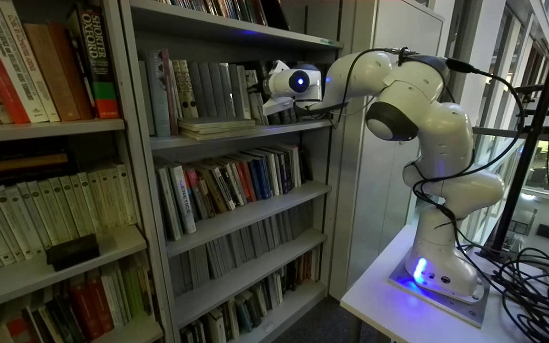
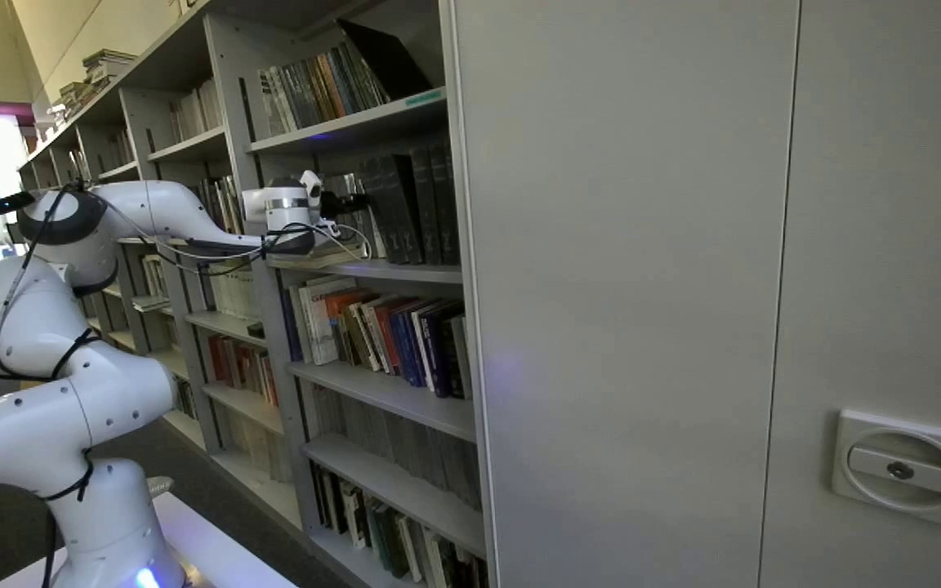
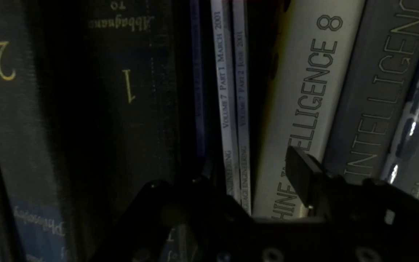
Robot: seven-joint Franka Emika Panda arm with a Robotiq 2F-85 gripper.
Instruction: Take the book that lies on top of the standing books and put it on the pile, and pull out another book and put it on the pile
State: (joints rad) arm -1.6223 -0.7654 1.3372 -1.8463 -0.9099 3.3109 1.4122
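Observation:
The pile of flat, pale, thin books [image 1: 217, 127] lies on the shelf in front of standing books [image 1: 215, 90]; its edge also shows in an exterior view [image 2: 319, 260]. My gripper [image 1: 254, 88] is at the standing books, right of the pile; it also shows in an exterior view [image 2: 348, 204]. In the wrist view the gripper [image 3: 249, 160] is open. Its right finger is before the white "Intelligence 8" book [image 3: 309, 91]; its left finger is dark, near two thin pale volumes [image 3: 231, 102]. Nothing shows held. No book lying on top of the standing ones shows.
Large dark volumes [image 3: 122, 102] stand beside the thin volumes and also show in an exterior view [image 2: 405, 208]. A grey shelf board [image 1: 236, 31] runs above the arm's hand. The bookcase's side [image 2: 466, 327] and a tall cabinet [image 2: 626, 286] adjoin the dark volumes.

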